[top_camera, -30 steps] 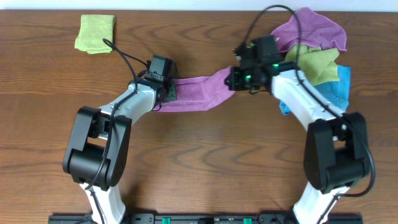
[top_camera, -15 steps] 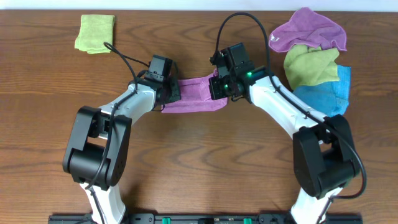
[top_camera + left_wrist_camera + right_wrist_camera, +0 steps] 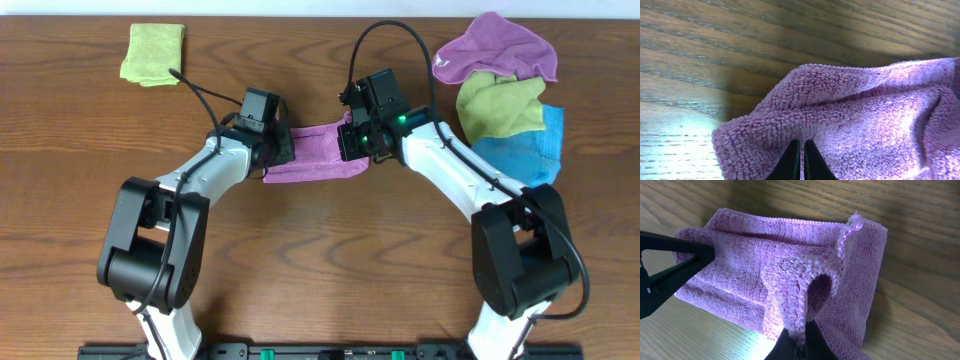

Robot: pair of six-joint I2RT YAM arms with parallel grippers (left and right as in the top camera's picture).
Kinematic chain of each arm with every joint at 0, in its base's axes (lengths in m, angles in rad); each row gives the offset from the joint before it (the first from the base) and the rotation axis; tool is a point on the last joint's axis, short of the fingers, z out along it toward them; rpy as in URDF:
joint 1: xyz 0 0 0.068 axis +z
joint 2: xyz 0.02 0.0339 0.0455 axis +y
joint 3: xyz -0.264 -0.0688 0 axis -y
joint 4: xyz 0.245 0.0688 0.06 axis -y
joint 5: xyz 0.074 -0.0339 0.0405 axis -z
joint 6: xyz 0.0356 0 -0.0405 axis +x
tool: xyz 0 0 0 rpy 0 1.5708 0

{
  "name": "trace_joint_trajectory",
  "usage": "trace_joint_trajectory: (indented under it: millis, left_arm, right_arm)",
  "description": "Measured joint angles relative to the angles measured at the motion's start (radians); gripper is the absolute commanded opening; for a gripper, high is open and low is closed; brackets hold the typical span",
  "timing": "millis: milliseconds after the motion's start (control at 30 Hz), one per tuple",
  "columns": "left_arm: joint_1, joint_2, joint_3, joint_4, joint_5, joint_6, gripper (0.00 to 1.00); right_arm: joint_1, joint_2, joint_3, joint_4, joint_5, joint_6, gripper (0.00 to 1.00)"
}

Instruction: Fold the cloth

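The purple cloth [image 3: 318, 158] lies on the wooden table between my two grippers, doubled over on itself. My left gripper [image 3: 281, 150] is at its left end. In the left wrist view its fingers [image 3: 801, 150] are shut, pressing on the cloth [image 3: 865, 115] near the edge. My right gripper [image 3: 350, 140] is at the cloth's right part. In the right wrist view it [image 3: 799, 339] is shut on a raised fold of the cloth [image 3: 790, 280], with the hemmed corner standing up above the lower layer.
A folded green cloth [image 3: 153, 52] lies at the far left. A pile of loose cloths sits at the far right: purple [image 3: 500, 45], green [image 3: 505, 105] and blue [image 3: 535, 150]. The table's front half is bare wood.
My right gripper has carried the cloth's right end leftward over the rest of the cloth, away from the pile. The left gripper has shifted slightly right. Little has moved in the last half second.
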Motion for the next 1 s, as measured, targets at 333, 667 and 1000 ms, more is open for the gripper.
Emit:
trace_joint_trajectory:
  millis: [333, 667, 1000]
  left_arm:
    - [-0.062, 0.0, 0.0, -0.015, -0.109, 0.013, 0.06]
    - [-0.064, 0.0, 0.0, -0.03, -0.203, 0.028, 0.06]
    - [-0.061, -0.008, 0.0, -0.045, -0.243, 0.055, 0.05]
  right_arm:
    - [0.0, 0.0, 0.0, 0.0, 0.0, 0.0, 0.01]
    - [0.0, 0.0, 0.0, -0.007, 0.0, -0.01, 0.01]
    - [0.0, 0.0, 0.0, -0.017, 0.0, -0.025, 0.01]
